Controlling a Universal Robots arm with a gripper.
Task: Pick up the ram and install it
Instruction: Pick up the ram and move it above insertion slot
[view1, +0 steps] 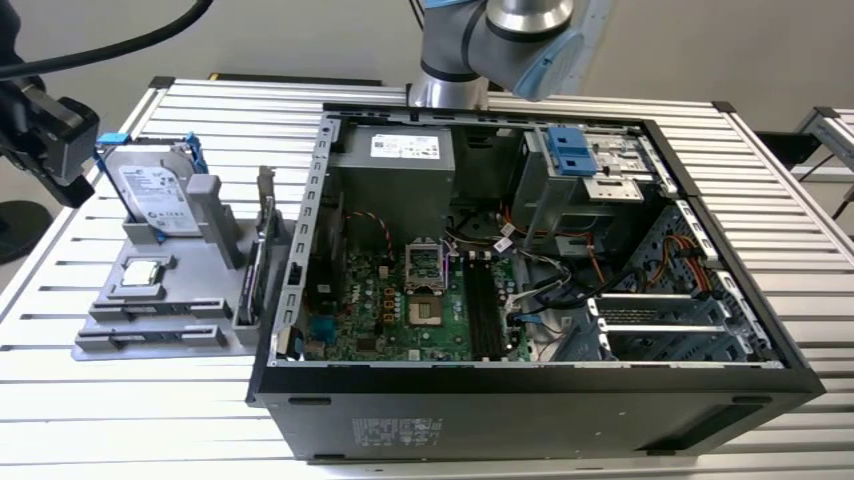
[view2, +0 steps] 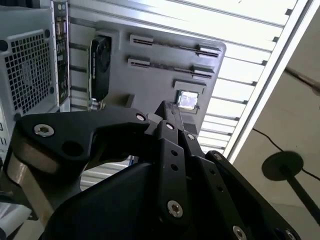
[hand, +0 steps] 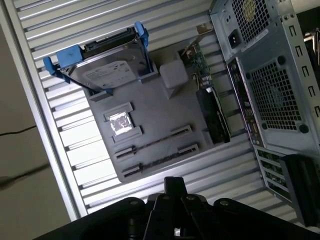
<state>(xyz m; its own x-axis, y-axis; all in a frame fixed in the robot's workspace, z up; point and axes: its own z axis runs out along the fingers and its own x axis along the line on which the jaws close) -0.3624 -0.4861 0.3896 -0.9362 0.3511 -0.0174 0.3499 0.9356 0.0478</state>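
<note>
Arm (view1: 514, 35) stands at the surface's (view1: 134, 420) far edge, behind the open computer case (view1: 534, 405). Its black wrist end (view1: 40, 130), with a cable, hangs raised near the surface's edge at the exterior view's left, just beyond the grey fixture (view1: 187, 290).

In both wrist views the claw (hand: 174, 184) (view2: 166, 110) points down at the fixture from above, well apart from it. Its fingertips are drawn together with no gap showing, so the claw is narrow and closed. In the second wrist view the tip lines up just beside the processor chip (view2: 187, 100).

The fixture lies flat on the surface, a small gap away from the case's side wall. It carries:
- a hard drive (view1: 158, 195) with blue rails, propped at a tilt at the end toward the surface's far edge;
- an expansion card (hand: 214, 112) standing on edge along the side next to the case;
- the chip, in its recess mid-fixture;
- two slotted holders (hand: 152, 145) at the end toward the surface's near edge, each showing a thin dark line.

Ram: cannot be picked out for sure. It cannot be told whether either dark line is the stick seen edge-on. The long black motherboard slots (view1: 483, 305) inside the case are too dark to tell whether a stick sits in them.
</note>
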